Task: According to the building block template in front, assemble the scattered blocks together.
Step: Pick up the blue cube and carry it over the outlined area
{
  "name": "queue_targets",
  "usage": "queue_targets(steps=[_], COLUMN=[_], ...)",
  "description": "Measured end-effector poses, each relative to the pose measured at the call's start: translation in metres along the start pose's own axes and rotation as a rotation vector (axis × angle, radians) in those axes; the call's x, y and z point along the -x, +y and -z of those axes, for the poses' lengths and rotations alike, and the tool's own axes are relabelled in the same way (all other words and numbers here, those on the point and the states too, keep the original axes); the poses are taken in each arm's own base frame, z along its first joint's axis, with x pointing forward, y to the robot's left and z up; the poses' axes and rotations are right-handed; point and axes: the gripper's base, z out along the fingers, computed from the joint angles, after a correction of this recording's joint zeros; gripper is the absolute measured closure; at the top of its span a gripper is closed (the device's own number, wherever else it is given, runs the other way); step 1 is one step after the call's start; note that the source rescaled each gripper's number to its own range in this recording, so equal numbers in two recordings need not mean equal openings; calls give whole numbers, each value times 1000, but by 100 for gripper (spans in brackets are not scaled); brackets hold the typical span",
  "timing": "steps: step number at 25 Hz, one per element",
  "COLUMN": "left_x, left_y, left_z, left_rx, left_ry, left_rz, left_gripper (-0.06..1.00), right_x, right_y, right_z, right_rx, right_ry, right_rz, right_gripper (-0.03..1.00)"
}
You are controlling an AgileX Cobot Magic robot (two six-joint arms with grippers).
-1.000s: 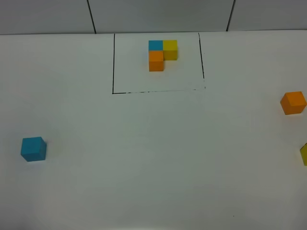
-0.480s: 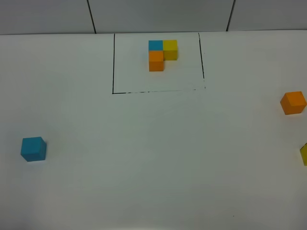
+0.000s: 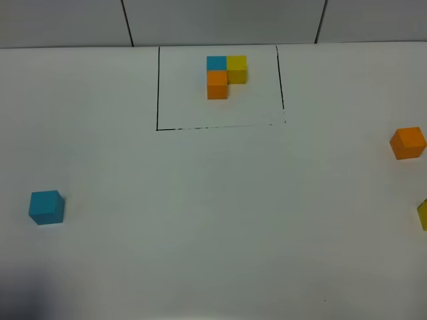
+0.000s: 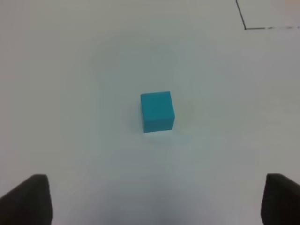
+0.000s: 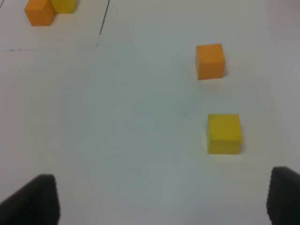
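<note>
The template [image 3: 225, 75], a tight blue, yellow and orange cluster, sits inside a thin black outline [image 3: 157, 87] at the back middle; part of it shows in the right wrist view [image 5: 40, 12]. The loose blue cube [image 3: 47, 207] lies at the front left. My left gripper [image 4: 157, 201] is open and empty, with the blue cube [image 4: 157, 111] ahead of it, clear of the fingers. The loose orange cube [image 3: 407, 143] and yellow cube [image 3: 423, 215] lie at the right edge. My right gripper [image 5: 164, 199] is open and empty, short of the yellow cube [image 5: 224, 133] and orange cube [image 5: 210, 61]. Neither gripper shows in the high view.
The white table [image 3: 220, 220] ends at a grey tiled wall [image 3: 220, 20] behind the template. The yellow cube is cut off by the right edge of the high view.
A faint shadow has darkened the front left corner of the high view. The cubes and the template have not moved.
</note>
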Motion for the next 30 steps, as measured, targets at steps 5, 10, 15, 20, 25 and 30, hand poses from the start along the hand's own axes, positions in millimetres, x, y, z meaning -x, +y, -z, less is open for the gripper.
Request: queue_targets(steps=[5,10,15,20,25,30], left_x=[46,85,99,92,85,83], left_y=[0,0,0,0,0,-2], left_z=[-35,-84,-147,-190,-215,-228], left_rx=[1,10,17,22,21,18], left_ry=[152,380,607,740,784,767], left_rz=[18,52,56,56,63,71], left_gripper=[4,4,4,4,4,4], right_x=[0,0,0,0,0,0], right_y=[0,0,0,0,0,0], right_z=[0,0,0,0,0,0], right_rx=[0,0,0,0,0,2], right_ry=[0,0,0,0,0,0], right_rz=[0,-1,-1,-3,-3,-4], right_gripper=[20,20,21,21,21,21])
